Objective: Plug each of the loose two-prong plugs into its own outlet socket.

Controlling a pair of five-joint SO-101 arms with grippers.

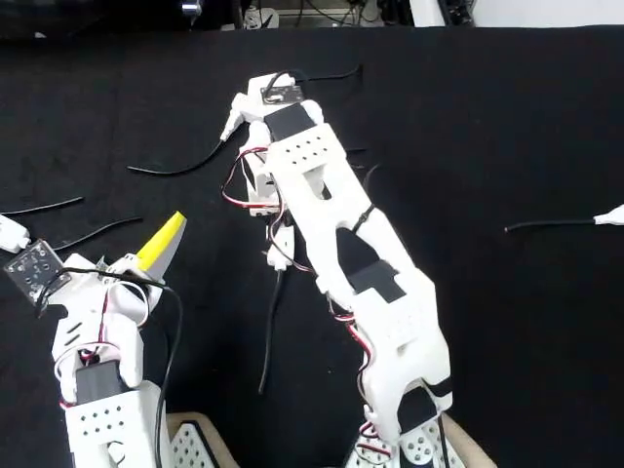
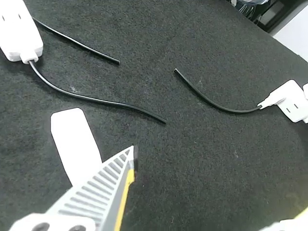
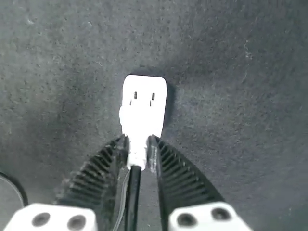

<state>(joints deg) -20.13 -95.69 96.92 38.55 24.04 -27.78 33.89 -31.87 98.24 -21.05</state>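
Pickup step, seemingly: right fingers (image 3: pixel 108 166) clamp a slotted socket (image 3: pixel 143 96) at its cord end; left fingers (image 2: pixel 72 144) gape, empty. Next: careful alignment.

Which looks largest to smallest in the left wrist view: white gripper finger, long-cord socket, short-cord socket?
1. white finger, though nearest the camera.
2-3. long-cord socket and short-cord socket: both cut off at the frame edge, unsure.

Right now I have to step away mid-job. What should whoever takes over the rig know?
Right gripper: shut on the neck of a white socket piece, two slots showing.
Left gripper: open, empty, above the mat.
Loose on black leads: left-edge connector, right-edge connector.
One pair looks mated already, top middle by the right arm; more plugging remains.
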